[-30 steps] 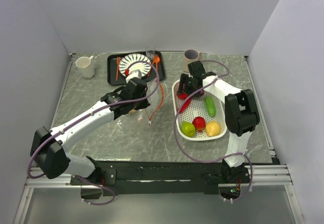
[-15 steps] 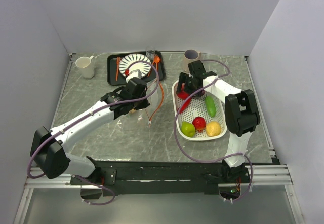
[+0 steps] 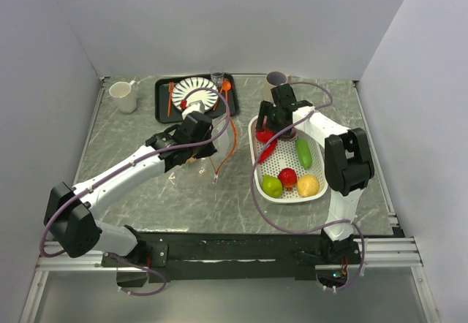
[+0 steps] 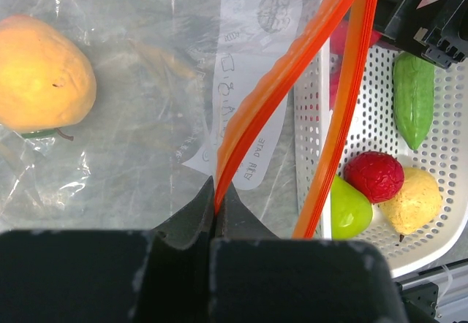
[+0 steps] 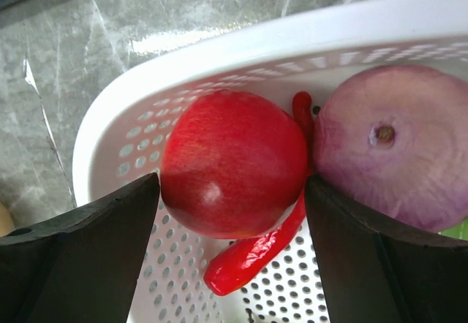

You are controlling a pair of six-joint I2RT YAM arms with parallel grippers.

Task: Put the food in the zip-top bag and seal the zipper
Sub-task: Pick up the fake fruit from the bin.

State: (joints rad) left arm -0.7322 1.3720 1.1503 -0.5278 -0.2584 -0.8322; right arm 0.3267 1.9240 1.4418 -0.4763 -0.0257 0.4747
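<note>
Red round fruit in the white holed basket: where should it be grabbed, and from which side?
Grip the red round fruit across its widest middle, coming straight down from above. The right pincer stands open with a finger on either side. The round purple onion sits close on one side, a slim red chilli between them, so that finger has a narrow gap.

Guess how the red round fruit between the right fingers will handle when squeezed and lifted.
The red fruit looks glossy and round, so it may slip or roll out of the right gripper if pinched off-centre. Its smooth, undented skin suggests rigidity. It touches the red chili, which could shift as it lifts.
</note>
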